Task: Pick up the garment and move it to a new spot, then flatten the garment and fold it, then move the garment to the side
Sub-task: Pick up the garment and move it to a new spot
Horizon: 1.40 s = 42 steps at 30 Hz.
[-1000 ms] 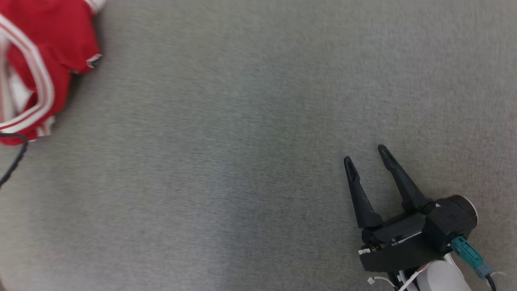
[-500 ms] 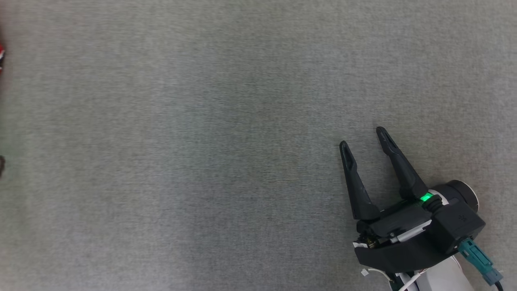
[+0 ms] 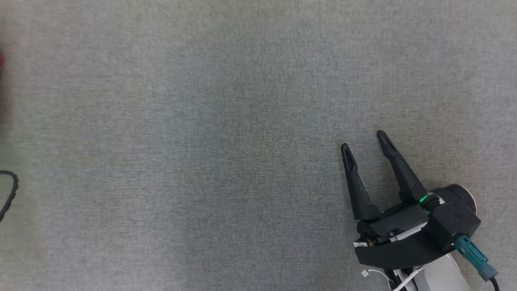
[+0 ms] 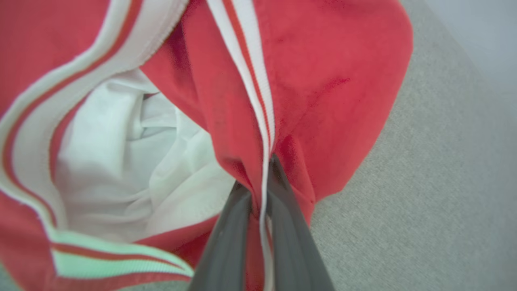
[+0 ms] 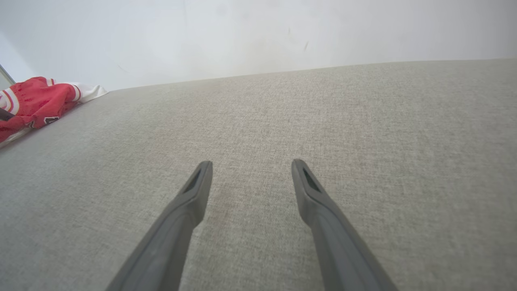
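Where two grippers and one garment show, the left gripper (image 4: 258, 174), bottom centre of its wrist view, is clamped on a striped fold of the garment (image 4: 323, 81), which is red with white bands and a white lining. Lower right in the head view, the right gripper (image 3: 363, 140) is spread wide and empty, with the grey surface (image 3: 202, 141) beneath.

Red garment (image 4: 331, 72) with white stripes, grey woven surface (image 3: 202, 141), dark fingers (image 5: 323, 210)

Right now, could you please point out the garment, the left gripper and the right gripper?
garment (image 4: 335, 72): left wrist view, red outer fabric.
left gripper (image 4: 257, 173): left wrist view, between its fingertips, shut on the cloth.
right gripper (image 3: 362, 139): head view, between its open fingertips.
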### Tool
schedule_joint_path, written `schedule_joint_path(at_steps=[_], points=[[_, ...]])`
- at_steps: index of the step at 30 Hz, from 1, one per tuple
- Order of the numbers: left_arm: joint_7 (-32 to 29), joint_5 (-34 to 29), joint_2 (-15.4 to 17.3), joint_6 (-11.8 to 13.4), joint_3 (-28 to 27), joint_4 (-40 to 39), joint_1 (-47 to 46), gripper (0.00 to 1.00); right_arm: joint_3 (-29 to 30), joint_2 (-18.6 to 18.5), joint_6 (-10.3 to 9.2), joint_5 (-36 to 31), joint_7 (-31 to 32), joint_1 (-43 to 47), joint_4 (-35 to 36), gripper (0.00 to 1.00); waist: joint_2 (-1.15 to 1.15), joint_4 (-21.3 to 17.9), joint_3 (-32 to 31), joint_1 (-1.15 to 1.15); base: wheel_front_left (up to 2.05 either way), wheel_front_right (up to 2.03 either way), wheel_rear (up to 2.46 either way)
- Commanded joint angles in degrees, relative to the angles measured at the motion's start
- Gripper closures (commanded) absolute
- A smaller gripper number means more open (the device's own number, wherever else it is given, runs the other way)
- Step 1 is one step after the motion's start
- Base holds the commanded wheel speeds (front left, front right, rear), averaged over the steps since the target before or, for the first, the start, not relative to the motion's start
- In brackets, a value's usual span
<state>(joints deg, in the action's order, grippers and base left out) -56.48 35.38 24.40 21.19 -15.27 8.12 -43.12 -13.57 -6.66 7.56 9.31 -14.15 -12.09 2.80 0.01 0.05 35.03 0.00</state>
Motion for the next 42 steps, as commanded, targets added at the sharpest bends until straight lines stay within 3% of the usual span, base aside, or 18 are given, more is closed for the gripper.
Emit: schedule_joint_path(at_steps=[1, 7, 13, 19, 28, 42], points=[[0.32, 0.18, 0.11, -0.04, -0.18, -0.79, 0.64, 1.0, 0.16, 0.07, -0.16, 0.31, -0.13, 0.35, -0.86, 0.0, -0.01, 0.47, -2.27, 0.0, 0.0, 0.0, 0.0], [1.64, 0.07, 1.0, -1.11, -0.09, -4.22, -0.33, 1.0, 0.14, 0.76, -0.16, 0.66, -0.55, 0.67, -1.98, 0.0, -0.01, 1.08, -7.99, 0.0, 0.0, 0.0, 0.0], [5.97, -1.33, 1.29, -4.1, 1.72, -5.51, -2.37, 1.0, 1.12, 1.51, -0.16, 1.22, -0.82, 2.14, -3.71, 0.0, -0.01, 1.45, -15.21, 0.0, 0.0, 0.0, 0.0], [10.96, -2.11, 1.12, -8.35, 4.63, -1.67, -6.39, 1.0, 1.96, 2.27, -0.16, 1.68, -0.96, 4.98, -4.75, 0.0, -0.01, 0.15, -24.66, 0.0, 0.0, 0.0, 0.0], [13.89, -0.15, -4.02, -12.23, 9.9, 0.04, -11.84, 1.0, 4.2, 2.95, -0.16, 1.69, -1.0, 9.8, -4.41, 0.0, -0.01, -3.87, -33.62, 0.0, 0.0, 0.0, 0.0], [15.06, 4.2, -15.1, -14.96, 17.18, -1.33, -15.29, 1.0, 4.33, 3.58, -0.16, 1.8, -0.15, 11.64, -3.05, 0.0, -0.01, -11.62, -36.38, 0.0, 0.0, 0.0, 0.0]])
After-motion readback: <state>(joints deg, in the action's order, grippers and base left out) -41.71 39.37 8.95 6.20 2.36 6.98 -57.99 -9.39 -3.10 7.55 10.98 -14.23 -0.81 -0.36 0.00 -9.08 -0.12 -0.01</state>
